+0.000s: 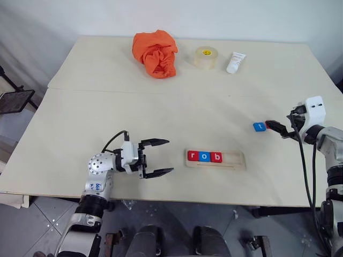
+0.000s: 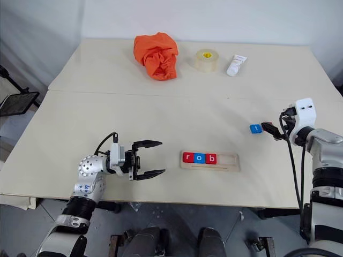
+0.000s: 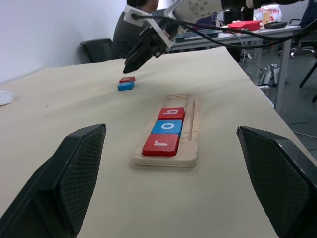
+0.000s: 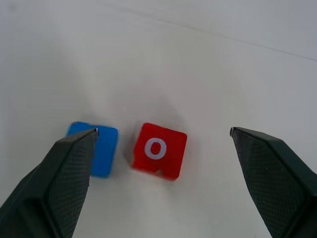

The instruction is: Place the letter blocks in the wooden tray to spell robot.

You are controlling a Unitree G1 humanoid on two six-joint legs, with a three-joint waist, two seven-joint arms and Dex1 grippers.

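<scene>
Left eye view: orange cloth [image 1: 155, 52], tape roll [image 1: 206, 57], tube [image 1: 235, 62] far beyond tray [image 1: 236, 160].

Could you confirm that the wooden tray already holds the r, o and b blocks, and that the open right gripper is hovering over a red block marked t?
Nearly right. The wooden tray does hold r, o and b, and the right gripper is open, but the red block between its fingers reads o, not t, as the right wrist view shows. A blue block lies beside it.

Reading "r", "o", "b" in white on three blocks in the wooden tray [image 1: 236, 161]; "o" on a loose red block [image 4: 158, 150].
</scene>
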